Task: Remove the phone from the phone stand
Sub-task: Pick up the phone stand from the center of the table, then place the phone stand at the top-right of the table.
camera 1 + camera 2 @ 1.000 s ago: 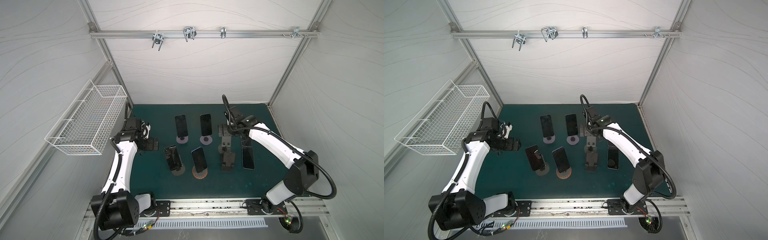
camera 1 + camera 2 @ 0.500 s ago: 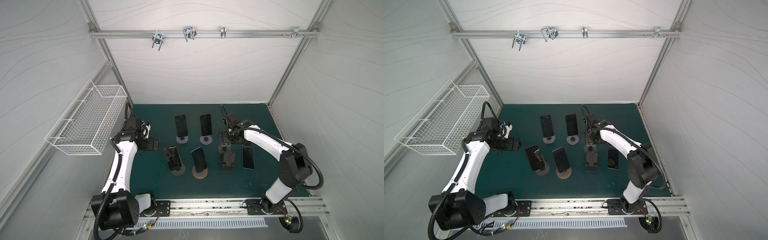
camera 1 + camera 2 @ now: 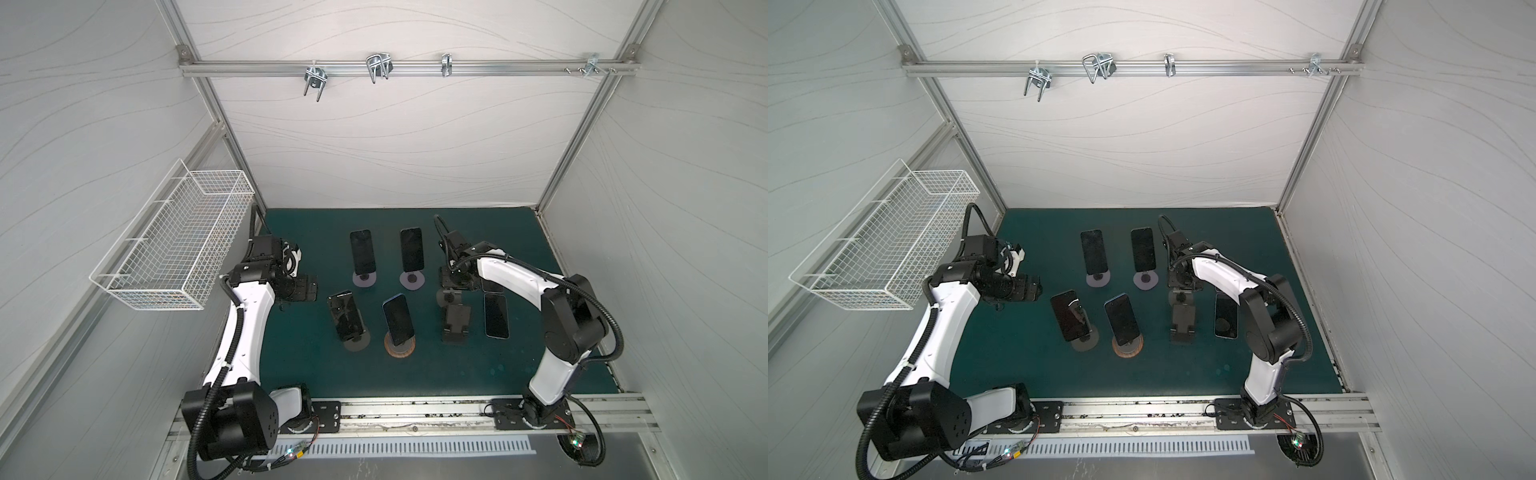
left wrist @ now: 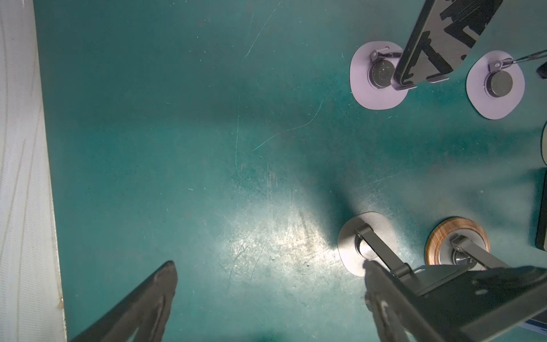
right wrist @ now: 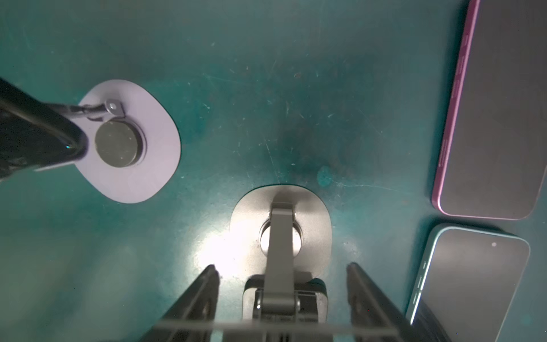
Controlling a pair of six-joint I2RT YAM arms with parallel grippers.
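1. Nearest candidate: the black phone (image 3: 411, 254), leaning on its lilac-based stand (image 3: 412, 280) in the back row, mid-mat. Three more propped phones (image 3: 362, 251) stand close by.
2. It looks stiff, glass-fronted, slick and fairly light. Pinch its long side edges midway up, then lift clear of the cradle lip.
3. Right gripper (image 5: 281, 268) hovers near it, jaws partly apart, straddling an empty grey stand (image 5: 313, 213) and gripping nothing.
4. Left gripper (image 4: 268, 263) gapes wide and empty over the green mat (image 4: 148, 133).
5. Lying flat beside the right arm: a pink-edged phone (image 5: 500, 112) and a teal-edged phone (image 5: 470, 281).
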